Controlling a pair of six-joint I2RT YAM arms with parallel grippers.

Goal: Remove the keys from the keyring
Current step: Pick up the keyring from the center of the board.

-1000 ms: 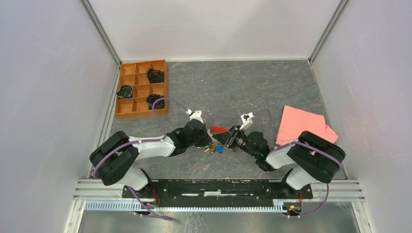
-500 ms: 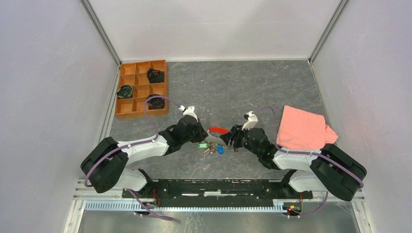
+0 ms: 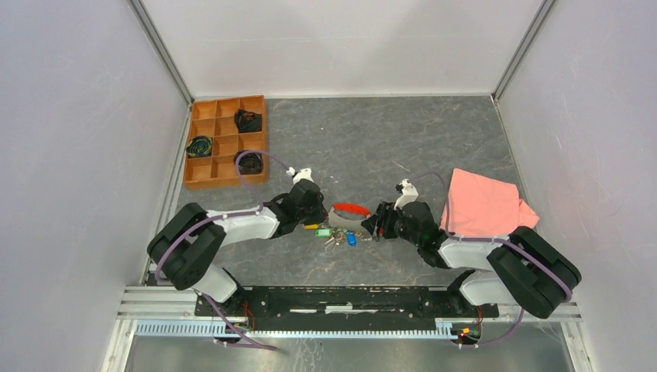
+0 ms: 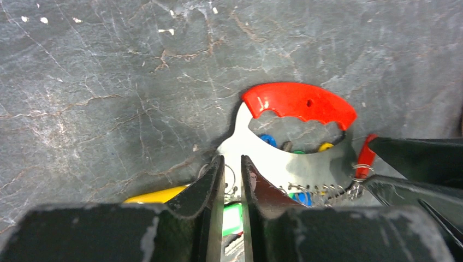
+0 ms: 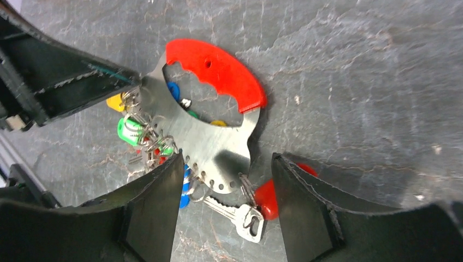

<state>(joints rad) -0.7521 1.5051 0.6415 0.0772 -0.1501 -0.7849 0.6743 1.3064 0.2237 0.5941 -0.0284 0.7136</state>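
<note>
Coloured-head keys (image 5: 131, 132), apparently ringed to red-handled steel plate (image 5: 207, 147).

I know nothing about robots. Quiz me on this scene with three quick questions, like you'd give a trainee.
1. True or false: the right gripper has its jaws open.
2. The keys hang from a metal plate. What colour is its curved handle? A blue; B red; C green.
3. Fill in: ___ compartments of the orange tray hold dark items.

Key: 1 true; 2 B; 3 three.
</note>
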